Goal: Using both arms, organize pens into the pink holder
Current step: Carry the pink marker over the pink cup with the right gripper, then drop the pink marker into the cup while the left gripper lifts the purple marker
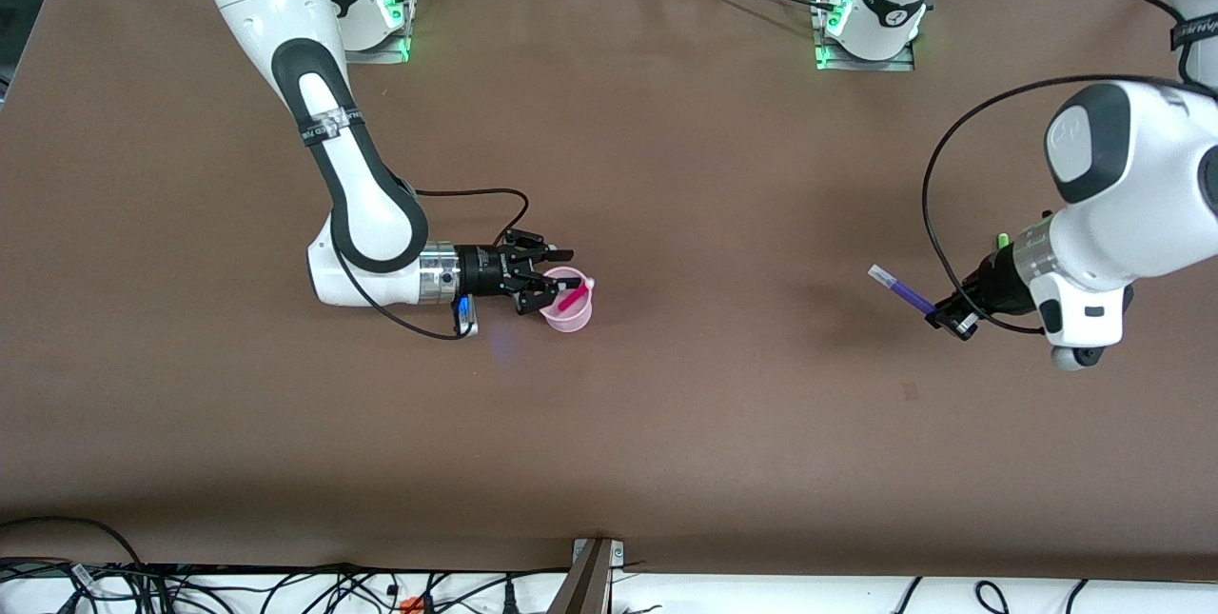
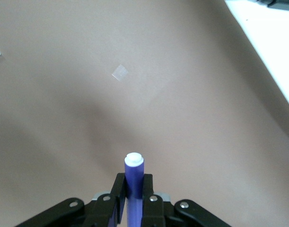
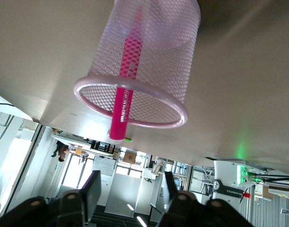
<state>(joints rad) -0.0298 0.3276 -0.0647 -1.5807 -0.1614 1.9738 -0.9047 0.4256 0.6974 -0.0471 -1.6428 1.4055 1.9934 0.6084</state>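
beside the pink holder (image 1: 568, 311) the right hand (image 1: 561, 284) gapes; left hand (image 2: 134, 189) clamps a purple pen (image 2: 134, 177).

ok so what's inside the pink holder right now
One magenta pen stands tilted inside the pink holder, its pale end poking above the rim. The mesh wall shows no other pen in there. The right gripper is open at the rim. The purple pen is in the left gripper.
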